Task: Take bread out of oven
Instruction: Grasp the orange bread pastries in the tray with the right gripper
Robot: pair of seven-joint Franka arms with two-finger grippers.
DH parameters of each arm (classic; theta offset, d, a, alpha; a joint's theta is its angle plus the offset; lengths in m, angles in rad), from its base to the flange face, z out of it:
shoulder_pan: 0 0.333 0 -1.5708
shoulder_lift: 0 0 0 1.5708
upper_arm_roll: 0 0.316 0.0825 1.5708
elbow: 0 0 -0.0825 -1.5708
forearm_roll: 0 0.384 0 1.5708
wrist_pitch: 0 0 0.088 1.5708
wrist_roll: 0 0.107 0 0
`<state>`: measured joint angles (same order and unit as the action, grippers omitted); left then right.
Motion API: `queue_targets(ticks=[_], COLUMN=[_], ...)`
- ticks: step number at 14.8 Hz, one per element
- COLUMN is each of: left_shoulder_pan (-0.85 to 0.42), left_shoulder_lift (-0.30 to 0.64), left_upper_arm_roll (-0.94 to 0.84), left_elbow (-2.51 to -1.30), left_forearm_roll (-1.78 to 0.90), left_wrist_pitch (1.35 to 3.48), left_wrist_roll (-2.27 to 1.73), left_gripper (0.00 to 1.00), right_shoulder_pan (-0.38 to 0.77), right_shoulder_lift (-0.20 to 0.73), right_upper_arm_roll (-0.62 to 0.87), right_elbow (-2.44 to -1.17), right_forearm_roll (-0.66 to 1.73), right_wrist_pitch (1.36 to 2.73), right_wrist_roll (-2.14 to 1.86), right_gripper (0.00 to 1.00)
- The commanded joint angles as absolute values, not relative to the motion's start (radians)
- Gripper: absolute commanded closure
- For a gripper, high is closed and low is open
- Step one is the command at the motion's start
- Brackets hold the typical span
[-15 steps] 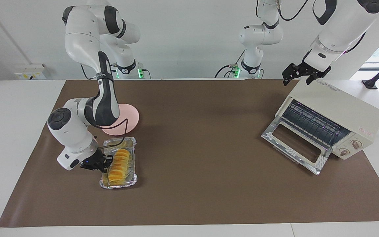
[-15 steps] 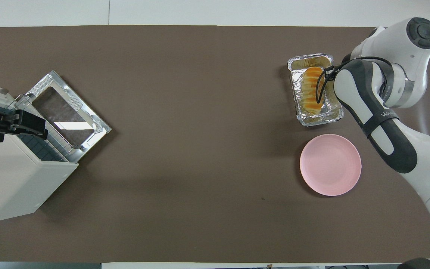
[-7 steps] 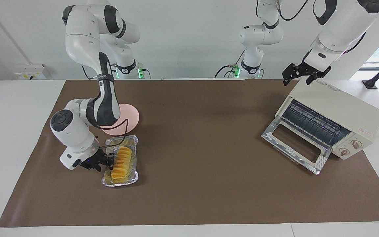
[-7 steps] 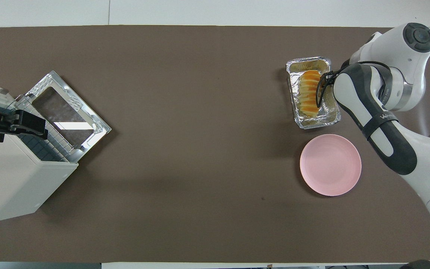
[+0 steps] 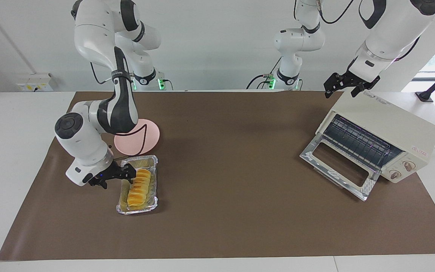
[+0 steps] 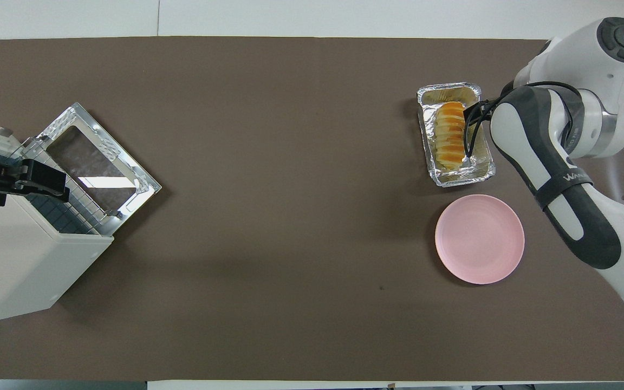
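Crinkled shiny foil tray (image 5: pixel 121 196), matt brown mat (image 5: pixel 225 151), glass-windowed oven (image 5: pixel 387 132)

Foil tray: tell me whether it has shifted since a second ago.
No. The foil tray has stayed in place beside the pink plate.

bread (image 5: pixel 139 189) in foil tray (image 5: pixel 124 209), plate (image 5: pixel 151 133) beside, nearer robots

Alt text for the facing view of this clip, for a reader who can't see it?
A golden bread lies in a foil tray on a brown mat, next to a pink plate, with the right gripper open beside the tray. At the table's other end stands a white oven, door down, the open left gripper over its top.
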<state>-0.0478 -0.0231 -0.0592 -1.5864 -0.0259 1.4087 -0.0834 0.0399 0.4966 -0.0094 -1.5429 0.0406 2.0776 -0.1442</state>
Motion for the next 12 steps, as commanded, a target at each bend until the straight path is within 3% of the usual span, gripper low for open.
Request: queue_targets(ticks=[1, 12], left_shoulder_pan=[-0.035, -0.035], left_shoulder_lift=[-0.055, -0.055], left_upper_arm_roll=[-0.067, -0.067], left_elbow=[-1.624, -1.624], left_forearm_roll=[-0.031, -0.031], left_wrist_pitch=[1.431, 1.431], left_wrist_roll=[-0.081, -0.081], left_gripper=[0.00, 0.00], right_shoulder_pan=[0.086, 0.127], right_shoulder_lift=[0.492, 0.523], right_upper_arm_roll=[-0.008, -0.006], right_elbow=[-1.557, -1.651], right_forearm_roll=[-0.024, -0.051], right_wrist_pitch=[2.080, 2.229], right_wrist_roll=[-0.042, 0.040], right_gripper=[0.00, 0.00])
